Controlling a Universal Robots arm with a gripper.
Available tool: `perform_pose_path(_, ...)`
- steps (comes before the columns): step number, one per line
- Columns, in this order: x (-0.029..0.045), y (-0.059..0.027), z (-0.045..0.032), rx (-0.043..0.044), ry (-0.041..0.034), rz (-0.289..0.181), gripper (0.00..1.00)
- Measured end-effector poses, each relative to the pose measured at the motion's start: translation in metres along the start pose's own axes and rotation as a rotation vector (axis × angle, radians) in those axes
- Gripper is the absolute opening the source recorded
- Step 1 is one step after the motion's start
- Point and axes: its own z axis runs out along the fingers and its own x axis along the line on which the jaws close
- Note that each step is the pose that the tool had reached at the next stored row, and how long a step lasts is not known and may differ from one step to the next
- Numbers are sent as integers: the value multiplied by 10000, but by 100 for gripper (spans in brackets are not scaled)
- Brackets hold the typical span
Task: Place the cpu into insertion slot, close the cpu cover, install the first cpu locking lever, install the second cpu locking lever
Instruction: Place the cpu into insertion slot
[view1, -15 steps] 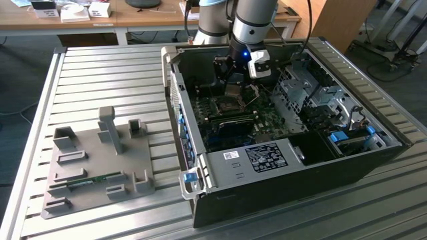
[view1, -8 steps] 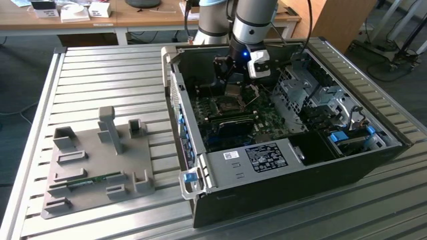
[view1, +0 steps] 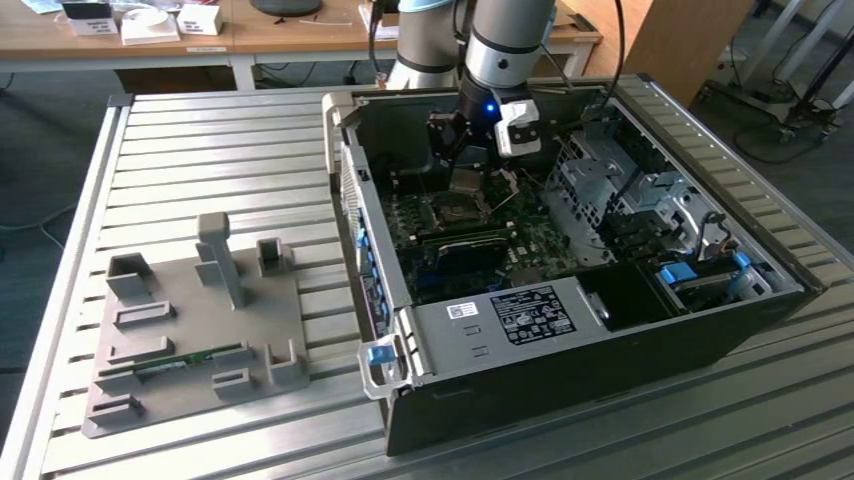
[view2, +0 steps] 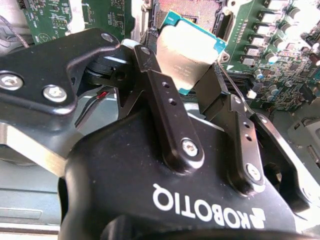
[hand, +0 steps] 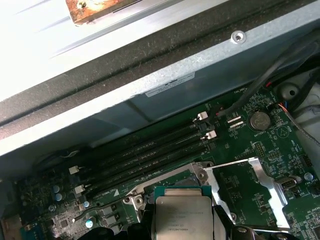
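My gripper (view2: 182, 70) is shut on the cpu (view2: 186, 50), a flat square chip with a silver-grey top, one black finger on each of two opposite edges. In the exterior view the gripper (view1: 466, 165) hangs inside the open computer case with the cpu (view1: 466, 181) above the green motherboard (view1: 527, 235). The insertion slot (view2: 192, 7) lies just beyond the chip in the second wrist view. In the first wrist view the cpu (hand: 182, 217) sits over the slot's metal rim (hand: 145, 192), and the cpu cover (hand: 267, 187) stands swung open beside it.
Long black memory slots (hand: 145, 155) and a coin battery (hand: 259, 120) lie near the slot. The case (view1: 400, 340) has a white-labelled grey metal box (view1: 527, 315) and a drive cage (view1: 627, 190). A grey fixture plate (view1: 187, 320) sits on the slatted table at the exterior view's left.
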Motion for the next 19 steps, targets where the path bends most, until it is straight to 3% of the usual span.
perform_pose_path(9, 0, 0, 0, 0, -9, 103, 54)
perform_pose_path(12, 0, 0, 3, -9, -50, 567, 54)
perform_pose_path(13, 0, -1, 7, -22, -101, 1152, 54)
perform_pose_path(19, 0, -1, 14, -42, -198, 2249, 54)
